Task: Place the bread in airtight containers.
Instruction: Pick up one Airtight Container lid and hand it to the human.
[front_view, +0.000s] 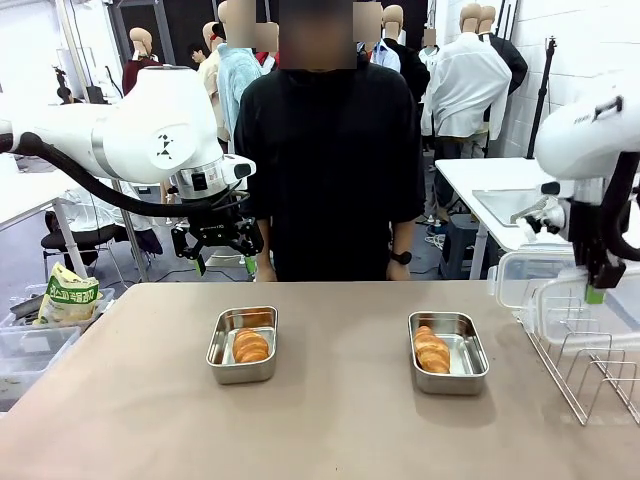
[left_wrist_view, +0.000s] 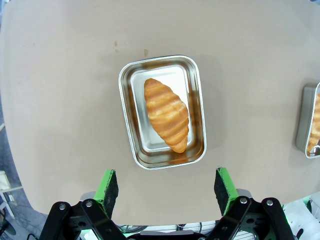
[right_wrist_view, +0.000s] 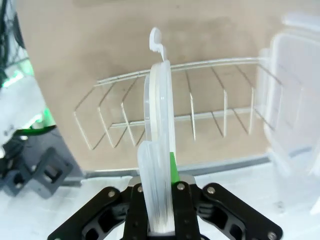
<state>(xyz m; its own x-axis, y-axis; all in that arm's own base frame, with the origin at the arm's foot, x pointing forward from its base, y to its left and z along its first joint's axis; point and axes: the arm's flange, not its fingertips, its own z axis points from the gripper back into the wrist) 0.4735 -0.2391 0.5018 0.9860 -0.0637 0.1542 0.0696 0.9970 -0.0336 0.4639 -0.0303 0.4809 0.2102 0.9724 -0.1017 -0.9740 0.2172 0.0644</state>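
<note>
On the tan table (front_view: 330, 430), nearest the robot's side:

- Airtight containers, two, stainless steel, both unlidded. Left container (front_view: 218, 352) and right container (front_view: 470, 355) sit well apart, each with one bread roll inside: left roll (front_view: 250, 346), right roll (front_view: 431, 350). No brand or stamp can be read on either.
- Wire rack (front_view: 590, 370), at the table's right edge. The right wrist view shows it as empty slots (right_wrist_view: 192, 117) beyond the claw.
- Right claw (front_view: 596, 290): clenched on a clear plastic lid (right_wrist_view: 157, 125), held on edge between the green pads, tab uppermost, over the rack. The right arm hangs nearly straight down from the picture's right side. Lettering on its white casing is too small to read.
- Another clear plastic lid (front_view: 520, 275), on edge at the rack's far end.
- Left claw (front_view: 222, 262): released, jaws spread wide, holding and touching nothing. It hovers above the table's far edge, pointing down. The left wrist view looks between its fingers (left_wrist_view: 167, 187) at the left container's rim (left_wrist_view: 126, 115) and its roll (left_wrist_view: 166, 114). The left arm reaches in level from the picture's left and carries a small black emblem on its joint.
- Printed bag (front_view: 68, 295), off the table at left, text unreadable.
- Person (front_view: 330, 150), in black, standing at the far side, arms down, a watch (front_view: 400, 257) on one wrist.
</note>
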